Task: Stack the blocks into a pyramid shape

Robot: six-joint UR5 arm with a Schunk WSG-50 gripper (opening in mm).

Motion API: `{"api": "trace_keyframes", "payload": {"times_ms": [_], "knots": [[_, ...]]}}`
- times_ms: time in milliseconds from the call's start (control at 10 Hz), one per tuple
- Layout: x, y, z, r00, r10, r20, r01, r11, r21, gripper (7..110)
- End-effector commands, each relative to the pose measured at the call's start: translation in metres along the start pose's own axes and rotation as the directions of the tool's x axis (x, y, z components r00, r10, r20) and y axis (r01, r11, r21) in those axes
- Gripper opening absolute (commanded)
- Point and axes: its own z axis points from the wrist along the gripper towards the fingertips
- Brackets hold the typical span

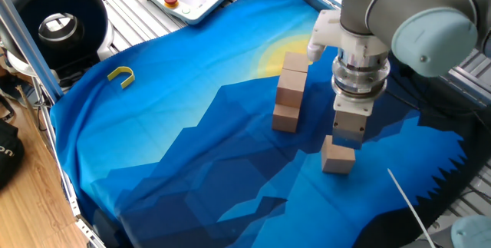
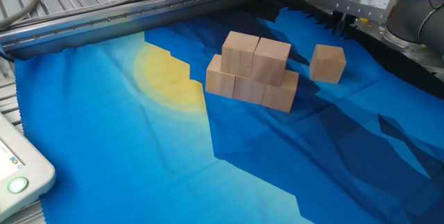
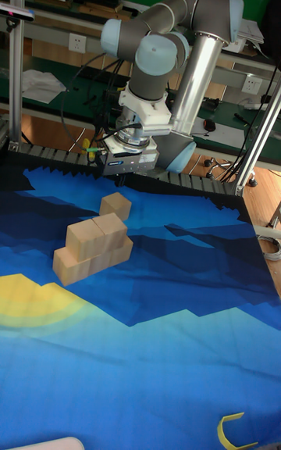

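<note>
The claw (image 1: 347, 136) hangs directly above a lone block (image 1: 337, 157), clear of it and holding nothing; whether its fingers are spread or closed cannot be told. The block rests on the blue cloth (image 1: 176, 148) over the bench. Beside the claw stands a stack of five blocks (image 2: 254, 71), three below, two above.
</note>
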Motion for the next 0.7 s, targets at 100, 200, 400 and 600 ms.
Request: {"api": "trace_keyframes", "payload": {"times_ms": [100, 200, 400, 600], "knots": [[-0.046, 0.008, -0.024, 0.987, 0.018, 0.160, 0.003, 0.991, -0.130, 7], [-0.038, 0.004, -0.028, 0.990, 0.076, 0.116, -0.060, 0.989, -0.133, 7], [-0.023, 0.004, -0.039, 0.988, 0.149, 0.039, -0.142, 0.980, -0.140, 7], [-0.025, -0.010, -0.056, 0.993, 0.114, 0.033, -0.109, 0.987, -0.117, 7]]}}
